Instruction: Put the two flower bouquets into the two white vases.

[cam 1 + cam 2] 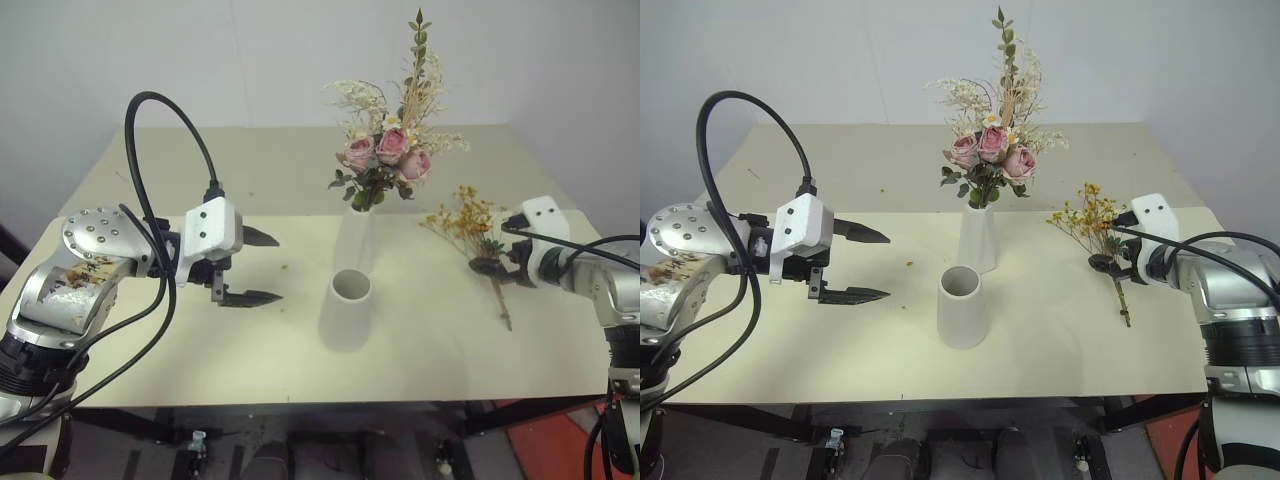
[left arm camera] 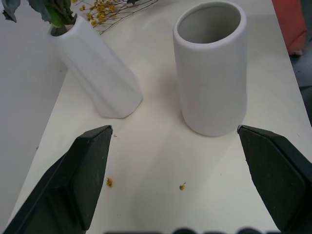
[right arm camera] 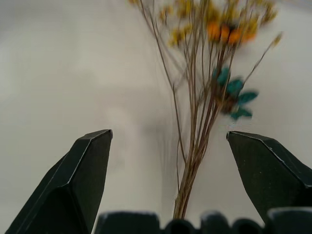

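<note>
White vases [image 1: 347, 310]: two; bouquets: one pink [image 1: 385, 150] vased, one yellow [image 1: 470, 225] flat.

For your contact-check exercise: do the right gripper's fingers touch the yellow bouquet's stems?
Apart. The right wrist view shows bare table between each black finger and the yellow bouquet stems.

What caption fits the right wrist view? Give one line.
Open right gripper straddling the stems of the yellow bouquet lying on the table.

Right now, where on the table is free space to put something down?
Bare: the table strip before the left gripper, and the far part behind the tall vase. Crowded: around the short vase and the yellow bouquet by the right gripper.
</note>
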Robot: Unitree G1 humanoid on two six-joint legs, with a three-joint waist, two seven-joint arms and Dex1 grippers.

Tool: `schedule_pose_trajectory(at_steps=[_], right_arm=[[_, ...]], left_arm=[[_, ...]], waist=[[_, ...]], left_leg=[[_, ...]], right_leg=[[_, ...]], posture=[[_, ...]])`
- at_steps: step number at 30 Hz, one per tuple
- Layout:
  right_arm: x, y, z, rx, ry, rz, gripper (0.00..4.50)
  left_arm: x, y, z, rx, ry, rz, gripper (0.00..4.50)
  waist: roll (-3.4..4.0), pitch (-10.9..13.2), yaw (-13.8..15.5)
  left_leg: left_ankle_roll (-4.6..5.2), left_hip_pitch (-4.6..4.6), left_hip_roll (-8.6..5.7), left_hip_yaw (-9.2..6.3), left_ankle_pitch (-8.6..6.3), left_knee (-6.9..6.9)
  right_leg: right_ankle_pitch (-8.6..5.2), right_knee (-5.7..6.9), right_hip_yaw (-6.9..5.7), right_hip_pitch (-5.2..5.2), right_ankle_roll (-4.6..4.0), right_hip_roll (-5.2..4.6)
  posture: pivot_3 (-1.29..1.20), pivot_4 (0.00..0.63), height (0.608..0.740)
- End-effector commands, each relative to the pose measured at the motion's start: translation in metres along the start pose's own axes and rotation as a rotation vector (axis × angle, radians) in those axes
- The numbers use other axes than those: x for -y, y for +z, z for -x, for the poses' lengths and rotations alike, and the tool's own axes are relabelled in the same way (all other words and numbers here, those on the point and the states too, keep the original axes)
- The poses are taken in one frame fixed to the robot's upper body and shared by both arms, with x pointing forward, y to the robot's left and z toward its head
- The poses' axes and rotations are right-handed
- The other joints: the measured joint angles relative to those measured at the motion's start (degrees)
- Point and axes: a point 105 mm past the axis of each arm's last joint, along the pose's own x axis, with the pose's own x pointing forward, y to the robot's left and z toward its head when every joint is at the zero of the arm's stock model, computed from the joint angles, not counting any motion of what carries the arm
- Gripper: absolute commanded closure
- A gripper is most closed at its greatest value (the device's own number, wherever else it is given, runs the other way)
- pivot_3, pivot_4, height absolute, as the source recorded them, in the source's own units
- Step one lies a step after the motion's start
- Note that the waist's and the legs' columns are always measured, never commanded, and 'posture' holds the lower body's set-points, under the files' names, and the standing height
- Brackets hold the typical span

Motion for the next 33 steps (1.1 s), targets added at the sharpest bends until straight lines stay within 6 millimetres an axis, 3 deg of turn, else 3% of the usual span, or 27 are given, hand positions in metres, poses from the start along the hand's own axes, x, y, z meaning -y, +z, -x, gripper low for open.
schedule_pose_trajectory(at_steps=[1, 8, 11, 22, 29, 33], right_arm=[[0.011, 0.010, 0.000, 0.006, -0.021, 0.019, 0.06], [0.023, 0.012, -0.016, -0.015, -0.023, -0.021, 0.06], [0.021, 0.013, -0.022, -0.035, -0.002, -0.027, 0.61], [0.029, 0.011, -0.029, -0.071, -0.023, -0.044, 4.33], [0.042, 0.022, -0.019, 0.009, -0.120, -0.099, 4.43], [0.062, 0.052, 0.011, 0.279, -0.332, -0.138, 4.43]], left_arm=[[0.001, 0.008, 0.005, 0.009, 0.012, -0.030, 0.00], [0.005, 0.010, 0.006, 0.014, 0.018, -0.027, 0.00], [0.006, 0.011, 0.007, 0.015, 0.021, -0.026, 0.00], [0.005, 0.008, 0.009, 0.008, 0.049, -0.011, 0.00], [0.004, 0.007, 0.011, 0.005, 0.057, -0.008, 0.00], [0.003, 0.008, 0.014, 0.021, 0.062, 0.005, 0.00]], waist=[[0.00, 0.00, -0.04], [0.00, 0.00, -0.28], [0.00, 0.00, -0.27], [0.00, 0.00, -0.18], [0.01, 0.00, -0.22], [0.00, 0.00, -0.08]], left_leg=[[0.00, -0.02, -0.01, 0.01, 0.00, 0.00], [0.00, -0.07, 0.02, 0.02, 0.00, -0.01], [0.00, -0.07, 0.02, 0.02, 0.00, -0.01], [0.00, -0.09, 0.00, 0.02, 0.00, -0.01], [0.00, -0.05, 0.01, 0.01, 0.00, -0.01], [0.00, -0.07, 0.01, 0.00, 0.00, -0.02]], right_leg=[[0.02, -0.04, 0.00, 0.00, 0.02, 0.00], [0.17, -0.25, 0.01, 0.01, 0.09, 0.03], [0.19, -0.25, 0.01, 0.01, 0.08, 0.04], [0.24, -0.27, 0.02, 0.01, 0.03, 0.02], [0.24, -0.22, 0.03, 0.01, 0.04, 0.04], [0.25, -0.21, 0.03, 0.00, 0.03, 0.03]], posture=[[0.00, 0.150, 0.740], [0.00, 0.150, 0.740], [0.00, 0.150, 0.740], [0.00, 0.150, 0.740], [0.00, 0.150, 0.740], [0.00, 0.150, 0.740]])
